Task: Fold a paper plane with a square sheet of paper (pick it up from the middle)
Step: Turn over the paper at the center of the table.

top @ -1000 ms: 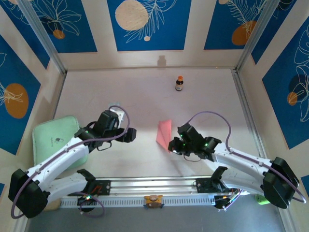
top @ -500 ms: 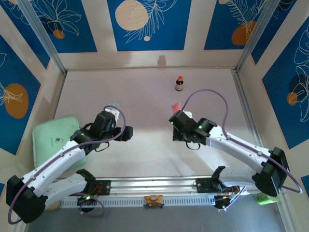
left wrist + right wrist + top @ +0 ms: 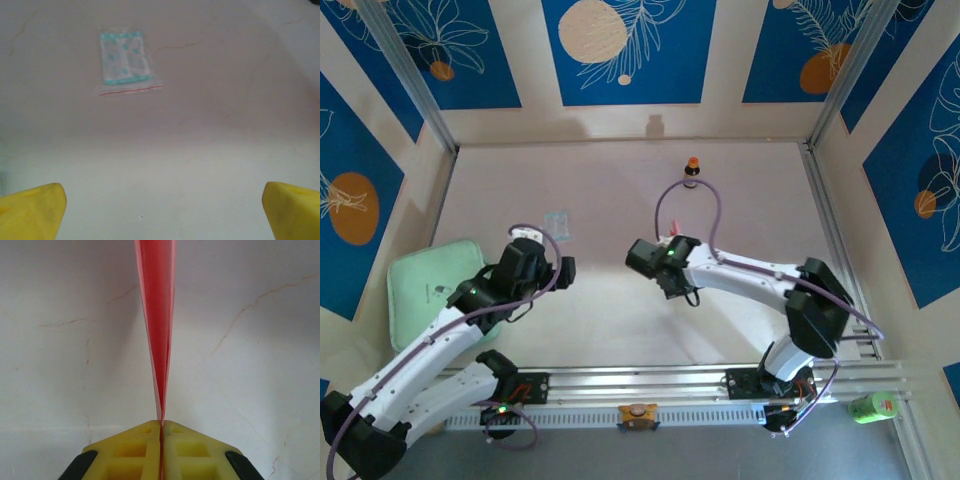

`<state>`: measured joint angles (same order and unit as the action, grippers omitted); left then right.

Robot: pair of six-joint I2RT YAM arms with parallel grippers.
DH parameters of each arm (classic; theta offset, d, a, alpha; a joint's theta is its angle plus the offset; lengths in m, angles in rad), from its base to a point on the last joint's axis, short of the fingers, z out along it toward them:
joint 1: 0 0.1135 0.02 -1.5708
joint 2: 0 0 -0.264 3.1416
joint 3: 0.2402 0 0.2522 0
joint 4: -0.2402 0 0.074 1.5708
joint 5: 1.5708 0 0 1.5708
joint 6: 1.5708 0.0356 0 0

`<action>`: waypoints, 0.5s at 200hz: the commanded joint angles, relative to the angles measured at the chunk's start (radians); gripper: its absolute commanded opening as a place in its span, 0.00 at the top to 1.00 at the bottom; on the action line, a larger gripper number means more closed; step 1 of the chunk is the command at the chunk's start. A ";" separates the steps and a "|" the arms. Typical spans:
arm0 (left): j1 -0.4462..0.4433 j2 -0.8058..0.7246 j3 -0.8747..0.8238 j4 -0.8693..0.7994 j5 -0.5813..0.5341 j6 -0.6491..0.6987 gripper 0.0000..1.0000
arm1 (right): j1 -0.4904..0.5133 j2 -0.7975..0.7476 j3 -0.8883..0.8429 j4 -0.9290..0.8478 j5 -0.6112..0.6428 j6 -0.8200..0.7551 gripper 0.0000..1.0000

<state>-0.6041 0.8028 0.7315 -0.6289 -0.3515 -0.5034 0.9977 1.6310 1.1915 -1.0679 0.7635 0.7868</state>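
Nearest me, the metal rail (image 3: 650, 378) carries both arm bases, and the table (image 3: 610, 325) just beyond it lies bare across the lower centre. At lower left a green pad (image 3: 425, 290) sits against the side wall. My left gripper (image 3: 162, 200) hangs with its yellow fingers (image 3: 30, 212) spread wide, nothing between them. Mid-frame, the right gripper (image 3: 161, 426) is pinched tight on the paper plane (image 3: 156, 315), which juts straight ahead of the fingertips, edge-on above the table. Further up, left of centre, a clear zip packet (image 3: 557, 221) lies flat, holding something pale with teal spots. A small orange-capped bottle (image 3: 692, 172) stands upright near the far wall; I cannot make out its contents.
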 commanded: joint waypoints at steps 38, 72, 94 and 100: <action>0.017 -0.077 0.016 -0.093 -0.118 -0.067 0.00 | 0.109 0.225 0.153 -0.047 -0.021 -0.011 0.86; 0.022 -0.085 0.022 -0.095 -0.095 -0.060 0.00 | 0.119 0.232 0.155 0.065 -0.172 -0.051 0.74; 0.025 -0.075 0.021 -0.079 -0.039 -0.045 0.00 | 0.100 0.169 0.119 0.171 -0.291 -0.085 0.60; 0.024 -0.070 0.022 -0.075 -0.029 -0.042 0.00 | 0.089 0.146 0.100 0.206 -0.331 -0.092 0.58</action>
<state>-0.5907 0.7284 0.7319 -0.6975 -0.4267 -0.5518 1.1107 1.8629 1.3262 -0.9863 0.6010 0.7322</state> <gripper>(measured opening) 0.998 0.394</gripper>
